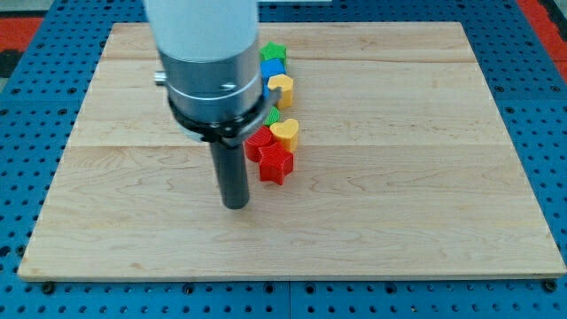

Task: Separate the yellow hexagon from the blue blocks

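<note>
standing on the bare wood of the table (399,177), my tip (235,206) is just left of and slightly below the lower cluster of blocks, touching none of them.

observed: two clusters lie close together along the view's centre, right of the arm's body. upper cluster: a green block (274,51) at the top, a blue block (273,68) under it, and a yellow block (282,86), probably the hexagon, touching the blue one on its lower right. part of this cluster is hidden behind the arm, so further blue blocks cannot be ruled out. lower cluster: a yellow heart (285,132), a sliver of a second green block (272,116), a red round block (258,143) and a red star (276,164).

assessment: the separation is not yet done. to do it well, the tip should travel round to the hexagon's left side, enter between it and the blue block, and push toward the view's right, clear of the heart below.

fingers: none fitted; the rod holds nothing.
</note>
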